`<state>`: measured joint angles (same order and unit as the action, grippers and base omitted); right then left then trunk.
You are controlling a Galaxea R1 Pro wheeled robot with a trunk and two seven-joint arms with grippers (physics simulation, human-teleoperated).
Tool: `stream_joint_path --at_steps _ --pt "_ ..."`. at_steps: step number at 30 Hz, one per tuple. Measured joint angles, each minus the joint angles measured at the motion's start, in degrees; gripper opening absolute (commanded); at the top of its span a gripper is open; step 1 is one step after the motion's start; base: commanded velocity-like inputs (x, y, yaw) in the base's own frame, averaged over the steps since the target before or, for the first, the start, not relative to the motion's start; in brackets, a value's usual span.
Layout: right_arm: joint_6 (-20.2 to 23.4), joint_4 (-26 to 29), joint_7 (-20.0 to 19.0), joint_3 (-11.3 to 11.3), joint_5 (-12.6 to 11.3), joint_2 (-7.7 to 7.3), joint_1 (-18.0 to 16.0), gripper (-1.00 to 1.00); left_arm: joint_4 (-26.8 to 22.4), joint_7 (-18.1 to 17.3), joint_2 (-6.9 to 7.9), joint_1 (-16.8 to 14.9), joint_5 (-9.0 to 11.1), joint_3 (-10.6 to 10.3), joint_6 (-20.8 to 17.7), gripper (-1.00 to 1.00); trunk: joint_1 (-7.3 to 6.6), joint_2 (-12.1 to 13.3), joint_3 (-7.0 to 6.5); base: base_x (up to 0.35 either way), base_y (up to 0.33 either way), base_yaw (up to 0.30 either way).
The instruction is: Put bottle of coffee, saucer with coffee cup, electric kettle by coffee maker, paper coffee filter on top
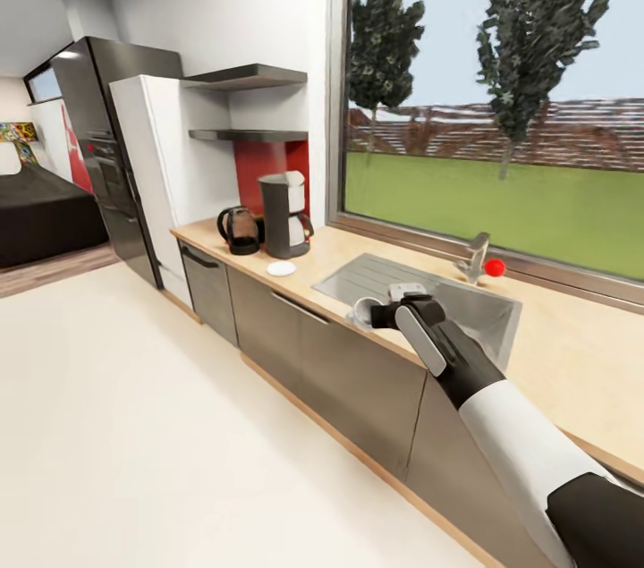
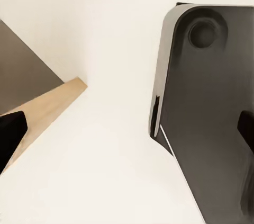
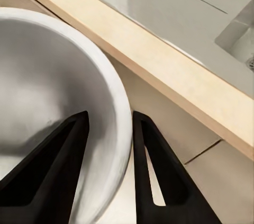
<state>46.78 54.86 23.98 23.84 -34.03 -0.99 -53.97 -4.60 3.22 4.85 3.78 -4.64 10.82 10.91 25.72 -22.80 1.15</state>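
Mostly hidden: cup [image 3: 58, 102] in R gripper [image 3: 108, 123]

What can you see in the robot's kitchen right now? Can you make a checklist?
Surface: wooden countertop with a sink.
Job's things: coffee maker, electric kettle beside it, saucer in front; coffee cup held over the counter's front edge.
Clutter: red ball by the faucet.
Grippers: right gripper pinches the cup's wall; left fingertips hold nothing.
Cables: nothing seen.
Surroundings: window, shelves, fridge.
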Motion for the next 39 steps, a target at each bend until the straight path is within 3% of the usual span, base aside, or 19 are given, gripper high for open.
stream_joint_path --at_steps 21,39 --pt "0.00 0.37 0.09 0.01 -0.08 0.09 0.00 -1.00 0.00 0.00 0.00 0.00 0.04 0.00 -0.03 1.00 -0.01 0.00 0.00 0.260 0.226 0.000" --pt "0.03 0.09 0.18 -0.08 0.07 0.09 0.00 -1.00 0.01 -0.01 -0.09 -0.01 0.04 0.02 -0.03 1.00 -0.01 0.00 0.00 0.330 0.089 0.000"
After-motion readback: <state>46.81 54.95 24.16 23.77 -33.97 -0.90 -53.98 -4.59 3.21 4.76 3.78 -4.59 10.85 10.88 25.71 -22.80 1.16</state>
